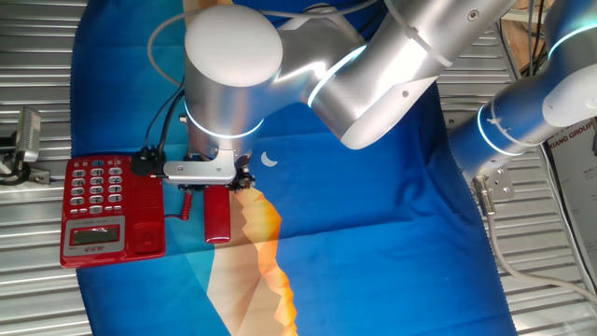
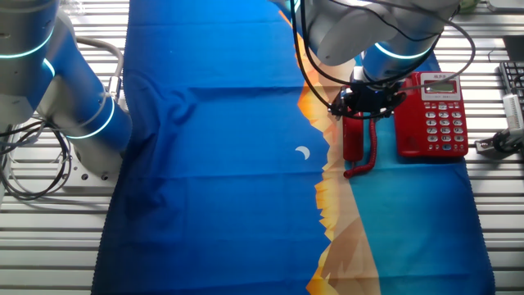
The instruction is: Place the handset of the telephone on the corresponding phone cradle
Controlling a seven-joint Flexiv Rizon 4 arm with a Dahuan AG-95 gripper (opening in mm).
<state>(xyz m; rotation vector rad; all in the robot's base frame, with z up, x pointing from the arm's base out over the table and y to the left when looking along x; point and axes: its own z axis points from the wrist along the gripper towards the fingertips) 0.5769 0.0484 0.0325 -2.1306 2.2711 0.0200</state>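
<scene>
The red telephone [image 1: 93, 201] lies at the cloth's left edge, with grey-white keys and a small LCD. Its phone cradle [image 1: 146, 219] is the plain red strip on the side facing the gripper, and it is bare. It also shows in the other fixed view [image 2: 408, 123] beside the keypad [image 2: 442, 119]. The red handset [image 1: 217, 217] lies parallel to the phone, a short gap to its right, with its coiled cord [image 1: 187, 203] alongside. My gripper [image 1: 213, 182] sits directly over the handset's middle. The fingertips are hidden by the gripper body.
A blue cloth with an orange pattern [image 1: 270, 271] covers the slatted metal table [image 1: 28, 289]. A second arm's base [image 2: 82, 123] stands at the far side. A grey device [image 1: 28, 140] lies beyond the phone.
</scene>
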